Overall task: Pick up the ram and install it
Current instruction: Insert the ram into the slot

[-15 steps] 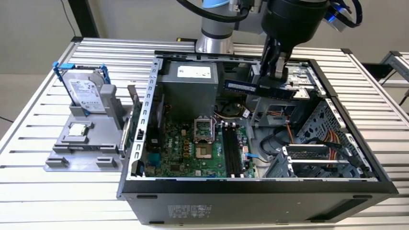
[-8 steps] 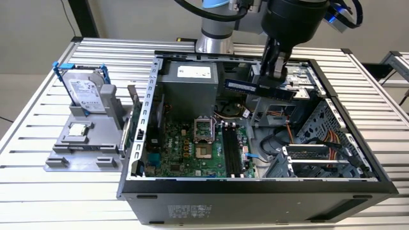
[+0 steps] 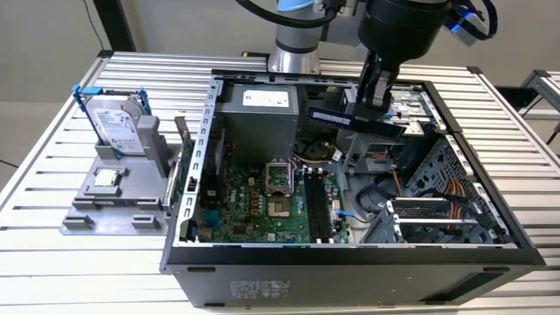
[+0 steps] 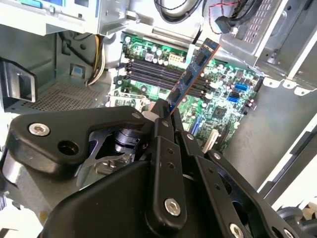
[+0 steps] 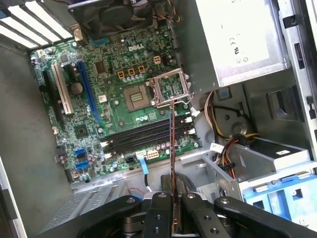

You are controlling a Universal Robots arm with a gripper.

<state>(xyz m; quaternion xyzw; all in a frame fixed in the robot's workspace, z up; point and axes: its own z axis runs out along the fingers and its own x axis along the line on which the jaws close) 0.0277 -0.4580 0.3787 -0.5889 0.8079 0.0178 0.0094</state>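
Note:
The ram (image 3: 355,123) is a thin blue stick with dark chips. My gripper (image 3: 368,113) is shut on it and holds it in the air over the open computer case (image 3: 350,262), near the case's far side. In the second wrist view the ram (image 4: 191,74) sticks out from between the black fingers (image 4: 163,116), tilted above the motherboard. The first wrist view has the ram (image 5: 172,148) edge-on, a thin line rising from the gripper (image 5: 172,201) across the long black memory slots (image 5: 143,139). Those slots (image 3: 317,207) lie well below and nearer the case's front than the ram.
A silver hard drive with blue rails (image 3: 118,128) stands in a grey fixture (image 3: 114,197) on the exterior view's left. Inside the case are the power supply (image 3: 258,118), the open processor socket (image 3: 275,177), orange and black cables (image 3: 437,190) and a metal drive cage (image 3: 437,220).

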